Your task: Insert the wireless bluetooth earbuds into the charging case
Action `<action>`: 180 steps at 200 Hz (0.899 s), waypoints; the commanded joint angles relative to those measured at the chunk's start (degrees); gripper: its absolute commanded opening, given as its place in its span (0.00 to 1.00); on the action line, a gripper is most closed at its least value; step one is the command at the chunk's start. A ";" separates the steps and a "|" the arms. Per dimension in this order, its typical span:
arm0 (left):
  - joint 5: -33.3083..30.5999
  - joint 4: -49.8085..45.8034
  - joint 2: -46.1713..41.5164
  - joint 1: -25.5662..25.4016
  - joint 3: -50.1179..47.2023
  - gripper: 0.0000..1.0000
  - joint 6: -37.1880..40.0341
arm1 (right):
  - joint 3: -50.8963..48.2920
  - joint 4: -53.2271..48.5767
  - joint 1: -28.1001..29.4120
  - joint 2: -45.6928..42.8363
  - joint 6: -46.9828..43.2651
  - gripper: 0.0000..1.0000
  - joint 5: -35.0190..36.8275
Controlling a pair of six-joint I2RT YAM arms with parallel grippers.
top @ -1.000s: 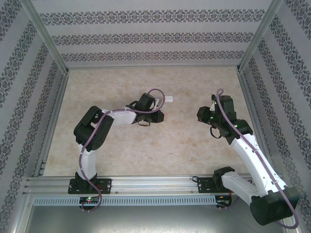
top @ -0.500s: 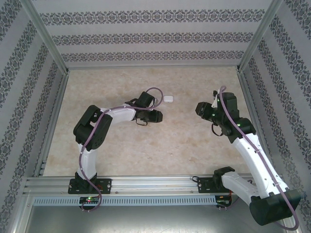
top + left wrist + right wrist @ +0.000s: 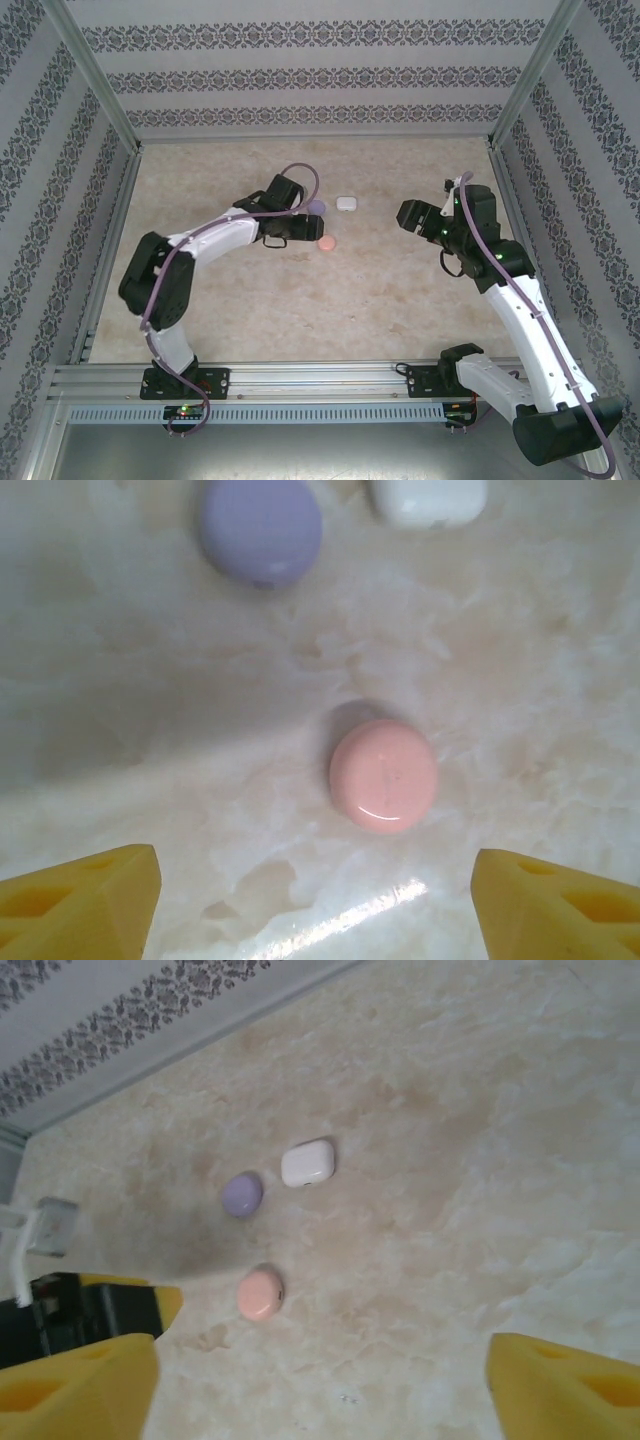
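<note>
Three shut charging cases lie on the marble table: a pink round one [image 3: 326,242] [image 3: 383,775] [image 3: 260,1292], a purple one [image 3: 318,207] [image 3: 262,530] [image 3: 242,1193] and a white one [image 3: 346,203] [image 3: 428,498] [image 3: 307,1162]. The earbuds are out of view. My left gripper [image 3: 303,232] [image 3: 320,910] hovers just left of the pink case, open and holding nothing. My right gripper [image 3: 403,215] [image 3: 320,1390] hangs open to the right of the cases, well apart from them, with nothing between its yellow fingers [image 3: 565,1385].
Patterned walls and metal frame posts [image 3: 100,85] enclose the table on three sides. The left arm's black wrist and one yellow fingertip [image 3: 165,1305] show at the left edge of the right wrist view. Bare marble [image 3: 300,310] stretches between the cases and the arm bases.
The left arm has drawn back to the left, uncovering the pink and purple cases. Both grippers have opened. The right gripper has shifted slightly up.
</note>
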 commanded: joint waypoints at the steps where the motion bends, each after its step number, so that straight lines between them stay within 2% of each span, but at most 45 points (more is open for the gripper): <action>1: -4.95 -2.46 -7.81 0.76 -1.06 0.90 3.94 | 2.73 -1.33 -0.78 -0.70 -2.14 0.98 3.03; 8: -6.37 -2.32 -10.06 0.86 -1.38 0.94 4.83 | 3.15 -1.51 -0.96 -0.69 -2.73 0.98 3.85; 12: -7.27 -2.16 -11.36 0.95 -1.68 1.00 5.36 | 3.40 -1.44 -1.07 -0.69 -3.17 0.98 4.20; 49: -17.03 3.29 -24.52 1.52 -6.55 1.00 11.58 | 4.03 -0.72 -1.31 -0.39 -5.79 0.98 11.17; 82: -28.56 16.57 -36.04 1.76 -16.40 1.00 22.04 | 3.54 1.37 -1.70 0.52 -6.26 0.98 21.71; 101: -32.41 24.65 -39.64 2.40 -22.49 1.00 30.24 | 0.45 7.14 -1.84 0.89 -6.44 0.98 28.74; 112: -34.76 27.87 -40.49 3.20 -25.20 1.00 32.36 | -2.25 12.38 -1.93 1.08 -8.04 0.98 32.42; 122: -34.81 27.99 -40.85 5.17 -26.73 0.99 31.83 | -5.11 17.09 -2.14 1.71 -10.50 0.98 34.33; 132: -32.99 28.92 -41.15 7.96 -28.87 0.99 30.72 | -8.42 23.02 -2.33 2.43 -16.61 0.98 34.12; 161: -28.80 41.42 -41.31 15.88 -39.87 0.99 25.53 | -17.41 38.29 -4.13 7.86 -23.88 0.98 33.67; 180: -28.61 48.23 -38.62 17.96 -44.69 0.99 25.87 | -21.79 46.99 -4.99 12.98 -25.40 0.98 33.31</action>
